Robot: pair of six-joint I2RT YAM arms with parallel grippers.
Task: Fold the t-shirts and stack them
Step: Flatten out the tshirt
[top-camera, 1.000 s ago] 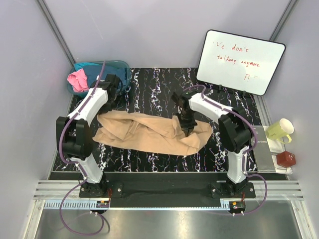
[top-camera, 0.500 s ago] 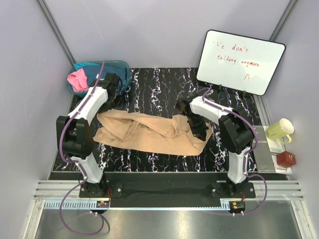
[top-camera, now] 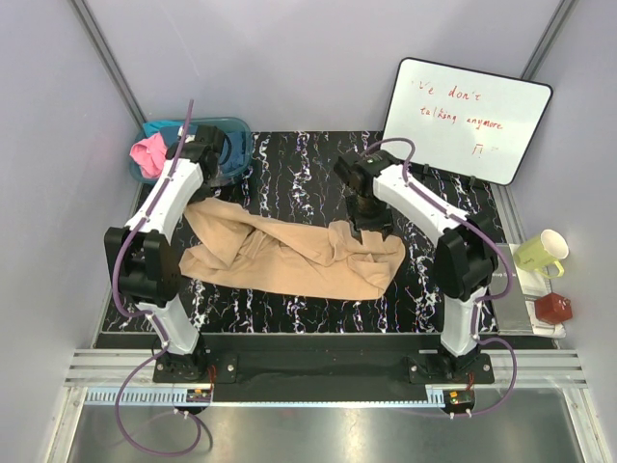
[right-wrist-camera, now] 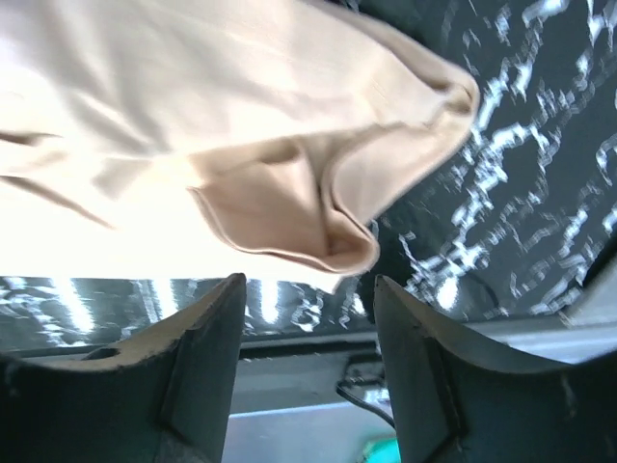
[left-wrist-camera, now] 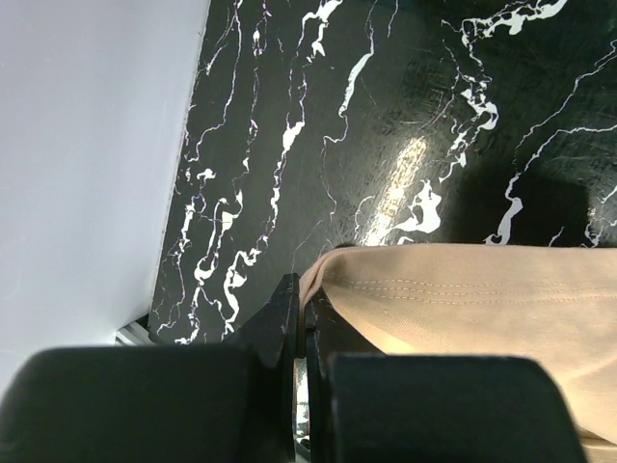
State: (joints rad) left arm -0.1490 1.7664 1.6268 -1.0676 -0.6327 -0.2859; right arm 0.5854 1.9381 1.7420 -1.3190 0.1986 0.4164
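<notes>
The tan t-shirt [top-camera: 289, 256] lies crumpled across the middle of the black marble table [top-camera: 308, 164]. My left gripper [top-camera: 195, 193] is shut on its hemmed back-left corner [left-wrist-camera: 463, 299], and the pinched cloth shows between the fingertips of the left gripper [left-wrist-camera: 301, 289]. My right gripper [top-camera: 371, 227] hangs open just above the shirt's bunched right end [right-wrist-camera: 328, 207], with nothing between its fingers [right-wrist-camera: 207, 338]. A pink t-shirt [top-camera: 149, 154] and a dark teal-blue one [top-camera: 169, 128] sit in the tub at the back left.
The see-through teal tub [top-camera: 231, 145] stands at the back-left corner, close to my left arm. A whiteboard [top-camera: 466, 118] leans at the back right. A yellow-green mug [top-camera: 540, 253] and a small red object [top-camera: 553, 309] sit off the table's right edge.
My right gripper closed on the shirt's right end, then opened and drew back above it, leaving a small bunch. My left gripper drew the shirt's corner toward the back left.
</notes>
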